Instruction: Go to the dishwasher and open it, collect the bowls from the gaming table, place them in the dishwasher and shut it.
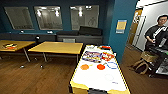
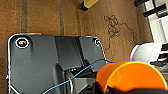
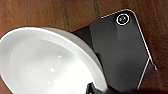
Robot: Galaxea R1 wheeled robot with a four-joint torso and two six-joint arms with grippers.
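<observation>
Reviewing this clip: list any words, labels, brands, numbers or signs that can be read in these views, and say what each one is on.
None can be read.
Yellow notice on the blue wall: any text is too blurred.
Colourful box on the white table: print too blurred.
Orange bowl and white bowl in the wrist views: no markings visible.

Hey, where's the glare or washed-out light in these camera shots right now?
Head view: the white table top is blown out and the windows reflect ceiling lights. Right wrist view: small highlights glint inside the white bowl. Left wrist view: even light on the orange bowl.
</observation>
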